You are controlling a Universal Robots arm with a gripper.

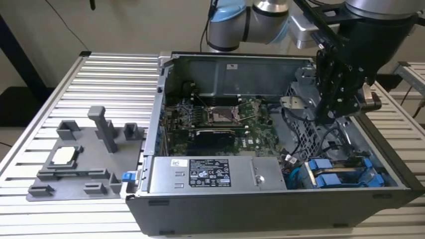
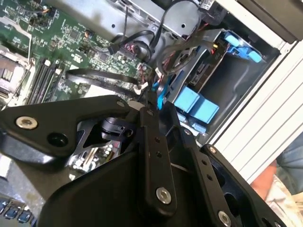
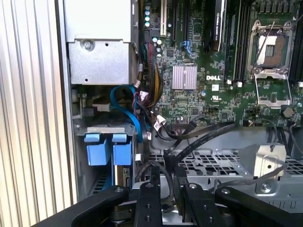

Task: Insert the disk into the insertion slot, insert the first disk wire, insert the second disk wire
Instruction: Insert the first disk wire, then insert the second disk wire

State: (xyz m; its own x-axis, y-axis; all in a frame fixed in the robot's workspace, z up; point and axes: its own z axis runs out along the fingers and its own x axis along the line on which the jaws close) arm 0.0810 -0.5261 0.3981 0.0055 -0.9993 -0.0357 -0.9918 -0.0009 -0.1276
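An open computer case (image 1: 265,209) lies on a slatted metal table (image 1: 113,79). Its green motherboard (image 1: 256,127) faces up. A grey tray (image 1: 73,177) sits beside it.

A ribbed aluminium worktop (image 1: 99,84) spanned the exterior view, with a further ribbed section (image 1: 398,117) at the exterior view's right. A plain pale wall (image 1: 133,25) stood behind. A dark upright post (image 1: 17,55) ran at the exterior view's left. Lighting was even.
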